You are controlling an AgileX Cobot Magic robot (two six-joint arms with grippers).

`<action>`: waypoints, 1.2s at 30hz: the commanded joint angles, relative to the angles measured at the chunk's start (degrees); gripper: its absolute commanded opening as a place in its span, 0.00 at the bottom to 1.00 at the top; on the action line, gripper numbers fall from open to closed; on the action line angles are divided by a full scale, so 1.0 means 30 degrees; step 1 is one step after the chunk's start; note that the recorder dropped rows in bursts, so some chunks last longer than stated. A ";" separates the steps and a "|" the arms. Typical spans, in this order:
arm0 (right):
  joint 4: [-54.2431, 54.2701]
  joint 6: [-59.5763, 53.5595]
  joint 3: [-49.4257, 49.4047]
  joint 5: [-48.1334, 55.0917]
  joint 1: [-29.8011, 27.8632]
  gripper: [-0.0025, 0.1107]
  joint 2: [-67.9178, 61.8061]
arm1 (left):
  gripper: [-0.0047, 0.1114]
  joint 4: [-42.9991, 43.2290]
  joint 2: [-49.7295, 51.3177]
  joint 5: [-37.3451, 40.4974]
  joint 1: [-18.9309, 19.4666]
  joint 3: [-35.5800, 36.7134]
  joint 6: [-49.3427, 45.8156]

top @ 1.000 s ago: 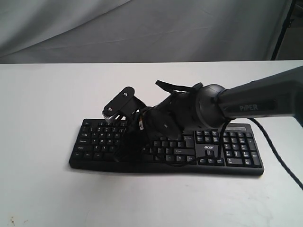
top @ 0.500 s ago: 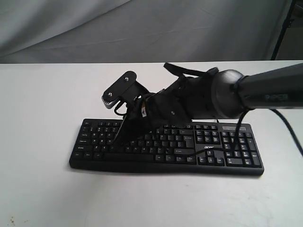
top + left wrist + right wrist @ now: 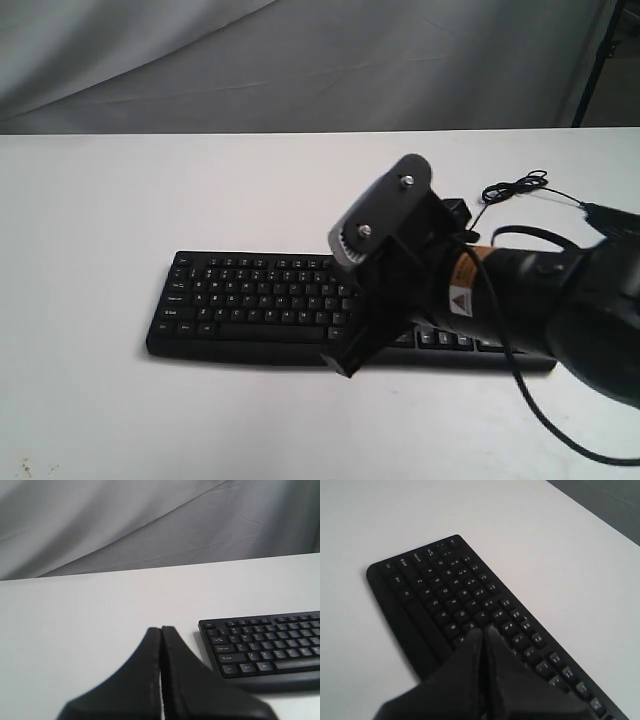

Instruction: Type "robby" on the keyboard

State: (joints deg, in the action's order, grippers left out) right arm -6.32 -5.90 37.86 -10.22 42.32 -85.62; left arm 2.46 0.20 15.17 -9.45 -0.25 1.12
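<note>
The black keyboard (image 3: 240, 295) lies lengthwise on the white table (image 3: 90, 200); my right arm covers its right half. The right gripper (image 3: 343, 362) is shut with nothing in it and points down at the keyboard's front edge near the middle. In the right wrist view, the joined tips of that gripper (image 3: 483, 631) hover over keys in the middle of the keyboard (image 3: 435, 585). My left gripper (image 3: 161, 629) is shut and empty over bare table, left of the keyboard's (image 3: 265, 647) left end. It does not show in the exterior view.
A thin black cable (image 3: 515, 186) lies coiled on the table behind the keyboard's right end. The arm's own cable (image 3: 520, 385) loops down in front on the right. A grey cloth (image 3: 300, 60) hangs behind the table, with a dark stand leg (image 3: 600, 50) at the far right.
My right arm has lifted off the keys at the keyboard's left middle and swung right and toward the camera. Its gripper stayed shut. The keyboard's left half is now uncovered.
</note>
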 commanded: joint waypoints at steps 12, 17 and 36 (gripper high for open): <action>-0.0192 0.0115 -0.1355 -0.0321 -0.0129 0.02 0.1335 | 0.04 0.0091 -0.0066 -0.0139 -0.0122 0.0082 0.0053; -0.0192 0.0115 -0.1355 -0.0272 0.0146 0.02 0.1513 | 0.04 0.0091 -0.0066 -0.0139 -0.0122 0.0082 0.0053; -0.2707 0.0820 -0.4242 0.7745 0.0506 0.02 2.0077 | 0.04 0.0091 -0.0066 -0.0139 -0.0122 0.0082 0.0053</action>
State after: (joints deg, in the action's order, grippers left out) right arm -13.87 -4.54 27.32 12.30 43.99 -26.92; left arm 2.46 0.20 15.17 -9.45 -0.25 1.12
